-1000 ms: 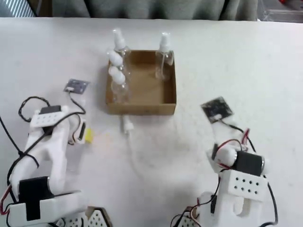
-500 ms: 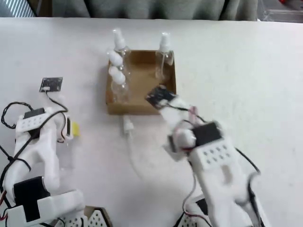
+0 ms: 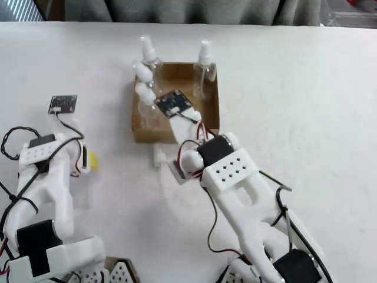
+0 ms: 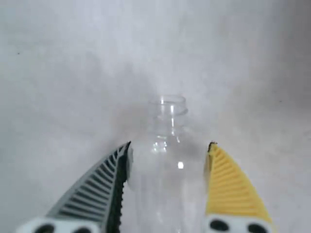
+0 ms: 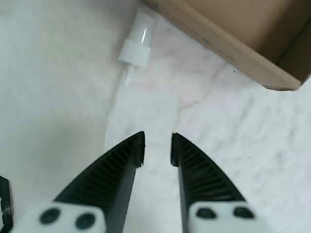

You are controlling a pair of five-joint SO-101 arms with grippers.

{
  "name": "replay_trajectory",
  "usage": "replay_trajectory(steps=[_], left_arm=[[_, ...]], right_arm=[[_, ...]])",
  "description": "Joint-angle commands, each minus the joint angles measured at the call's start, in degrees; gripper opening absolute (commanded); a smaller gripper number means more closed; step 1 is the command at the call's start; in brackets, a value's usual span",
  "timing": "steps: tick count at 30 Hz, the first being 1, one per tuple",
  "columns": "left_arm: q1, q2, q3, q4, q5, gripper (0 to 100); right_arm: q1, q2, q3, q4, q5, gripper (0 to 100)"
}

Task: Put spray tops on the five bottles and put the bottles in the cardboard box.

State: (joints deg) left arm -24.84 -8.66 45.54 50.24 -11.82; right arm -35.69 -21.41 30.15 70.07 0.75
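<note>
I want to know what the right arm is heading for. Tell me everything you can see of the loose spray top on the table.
The spray top looks like white plastic: a rounded head, a wider collar and a thin clear dip tube trailing from it. It lies on its side on the white table, on no bottle, just outside the cardboard box front wall; whether they touch is unclear. The right gripper hovers short of the head, fingers slightly apart, not touching it.
</note>
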Motion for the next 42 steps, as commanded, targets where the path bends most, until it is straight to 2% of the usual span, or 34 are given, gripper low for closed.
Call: replay_trajectory(steps=[1, 7, 17, 39, 42], left_arm=[[-1.1, -0.6, -3.3, -1.5, 0.8, 2], [-0.8, -0.6, -3.3, -1.6, 0.8, 2], [-0.7, -0.6, -3.3, -1.7, 0.8, 2], [-0.7, -0.6, -3.3, -1.7, 0.5, 2], [-0.7, -0.6, -3.3, -1.7, 0.5, 2]], right_arm=[[-1.5, 1.7, -2.7, -3.8, -4.5, 15.5], [-5.0, 8.9, -2.9, -12.4, -11.0, 16.3], [-6.5, 20.8, -3.0, -25.0, -11.4, 16.3], [-6.6, 25.5, -6.8, -25.8, -10.9, 16.3], [-6.6, 25.5, -6.8, -25.8, -6.9, 16.2]])
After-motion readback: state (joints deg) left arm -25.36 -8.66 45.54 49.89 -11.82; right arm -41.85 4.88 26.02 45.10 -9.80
